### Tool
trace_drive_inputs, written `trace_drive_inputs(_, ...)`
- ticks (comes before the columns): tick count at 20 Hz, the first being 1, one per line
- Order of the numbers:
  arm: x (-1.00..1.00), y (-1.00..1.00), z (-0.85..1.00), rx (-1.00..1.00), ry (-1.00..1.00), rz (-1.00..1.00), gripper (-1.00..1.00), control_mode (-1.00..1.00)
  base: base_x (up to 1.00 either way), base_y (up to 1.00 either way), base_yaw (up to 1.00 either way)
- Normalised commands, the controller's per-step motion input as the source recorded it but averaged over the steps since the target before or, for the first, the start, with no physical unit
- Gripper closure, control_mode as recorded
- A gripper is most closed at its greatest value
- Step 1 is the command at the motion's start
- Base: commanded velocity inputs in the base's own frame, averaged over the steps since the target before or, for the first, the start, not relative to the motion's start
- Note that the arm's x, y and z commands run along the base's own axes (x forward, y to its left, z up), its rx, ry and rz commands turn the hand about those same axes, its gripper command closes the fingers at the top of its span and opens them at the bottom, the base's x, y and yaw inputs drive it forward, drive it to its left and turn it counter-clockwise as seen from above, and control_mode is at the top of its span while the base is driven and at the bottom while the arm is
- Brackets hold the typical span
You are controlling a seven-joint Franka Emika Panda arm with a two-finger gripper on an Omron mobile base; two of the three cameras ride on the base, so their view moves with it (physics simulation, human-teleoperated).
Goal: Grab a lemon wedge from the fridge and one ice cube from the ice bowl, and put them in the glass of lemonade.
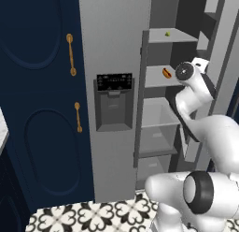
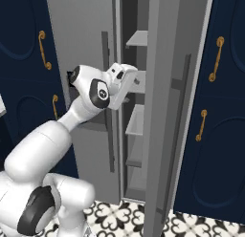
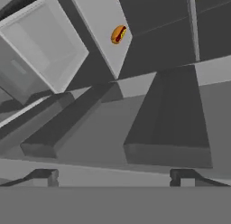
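One shelf above the hot dog [image 1: 166, 72] sits the lemon wedge [image 1: 167, 33], higher than the empty, wide-open gripper [image 3: 115, 174].

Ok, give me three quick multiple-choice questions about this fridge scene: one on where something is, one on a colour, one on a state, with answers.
1. Where is the lemon wedge?
A. on the shelf above the hot dog
B. on the floor
C. between the fingers

2. What colour are the cabinet handles?
A. black
B. brass
C. white

3. How does the fridge stand?
A. both doors shut
B. right door open, shelves showing
C. lying on its side

Answers: 1 A, the wedge sits one shelf higher than the hot dog. 2 B, golden bars on navy doors. 3 B, the shelves are exposed beside the dispenser door.
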Motion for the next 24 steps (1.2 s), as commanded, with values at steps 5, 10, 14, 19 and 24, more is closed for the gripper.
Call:
trace_drive_inputs(5, 0.64, -0.16, -0.11, -0.05, 0.01, -0.01, -1.0, -1.0, 0.0, 0.0, 0.0)
trace_drive_inputs(10, 0.23, -0.88, -0.15, -0.01, 0.03, -0.09, -1.0, -1.0, 0.0, 0.0, 0.0)
trace_drive_inputs(14, -0.52, -1.0, -0.13, 0.0, 0.0, -0.21, -1.0, -1.0, 0.0, 0.0, 0.0)
trace_drive_inputs(19, -0.97, -0.83, -0.05, 0.05, -0.13, -0.13, -1.0, -1.0, 0.0, 0.0, 0.0)
trace_drive_inputs(24, -0.96, 0.38, 0.12, 0.08, -0.51, 0.0, -1.0, -1.0, 0.0, 0.0, 0.0)
